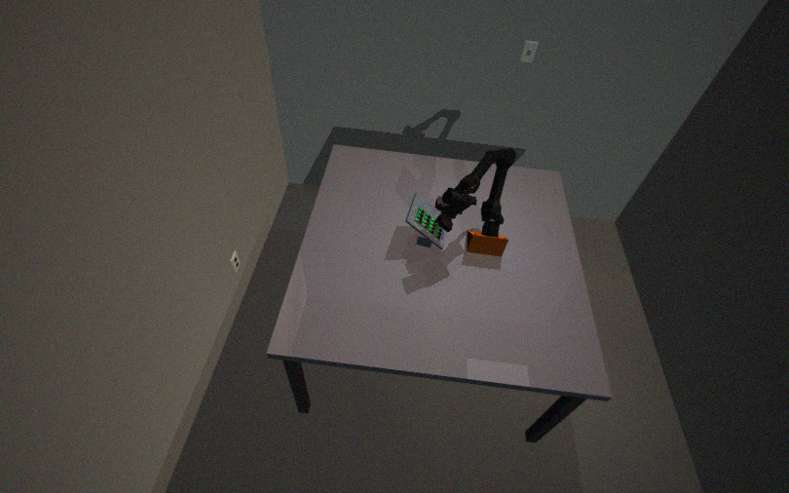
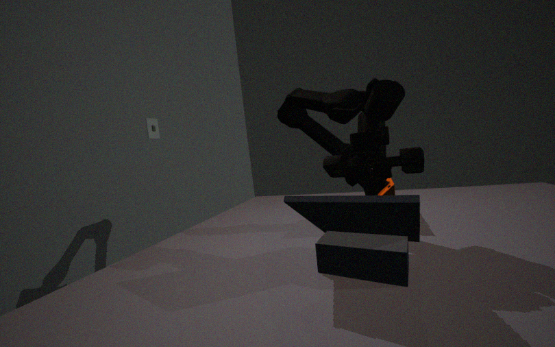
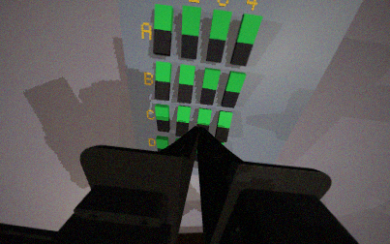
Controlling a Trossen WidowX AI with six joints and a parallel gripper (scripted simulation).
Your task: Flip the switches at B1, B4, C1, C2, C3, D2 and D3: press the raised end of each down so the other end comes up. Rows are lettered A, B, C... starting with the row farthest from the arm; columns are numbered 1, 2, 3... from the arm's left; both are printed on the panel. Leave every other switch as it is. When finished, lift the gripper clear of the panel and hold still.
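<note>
My black two-fingered gripper (image 1: 444, 224) (image 3: 198, 131), closed and empty, points toward twelve o'clock in the wrist view, evidently making a narrow pressing tip over the grey tilted switch panel (image 1: 412, 217) (image 2: 357, 215) (image 3: 312, 39).

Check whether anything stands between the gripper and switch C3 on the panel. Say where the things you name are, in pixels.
Nothing visible does: in the wrist view the shut gripper's (image 3: 198, 130) tips overlap the lower, black end of switch C3 (image 3: 204, 116). Whether they touch it, I cannot tell; the fingers themselves hide most of row D.
</note>
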